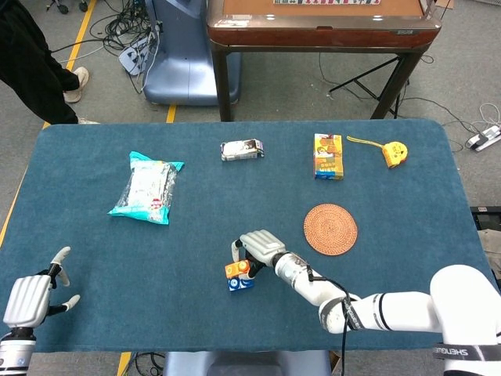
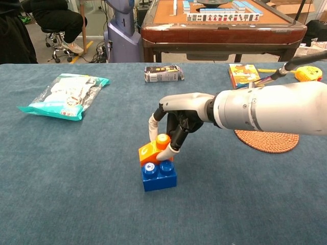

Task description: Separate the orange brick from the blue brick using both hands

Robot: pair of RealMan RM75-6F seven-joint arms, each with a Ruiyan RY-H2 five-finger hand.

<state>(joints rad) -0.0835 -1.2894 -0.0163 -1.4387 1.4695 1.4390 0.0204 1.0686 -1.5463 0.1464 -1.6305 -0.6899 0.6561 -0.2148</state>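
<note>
The orange brick [image 1: 237, 269] [image 2: 155, 149] sits tilted on top of the blue brick [image 1: 241, 283] [image 2: 159, 174], near the front middle of the teal table [image 1: 407, 235]. My right hand [image 1: 261, 246] [image 2: 179, 115] reaches down over the stack from the right. It pinches the orange brick between the thumb, which is on its near right side, and a fingertip behind its left side. The blue brick rests on the cloth, untouched. My left hand [image 1: 31, 294] hovers at the table's front left corner with its fingers apart, holding nothing, far from the bricks.
A woven round coaster [image 1: 330, 229] lies just right of my right hand. Along the far side are a snack bag [image 1: 146, 186], a small packet [image 1: 242, 149], a yellow box [image 1: 329, 155] and a yellow tape measure [image 1: 394, 152]. A wooden table stands beyond.
</note>
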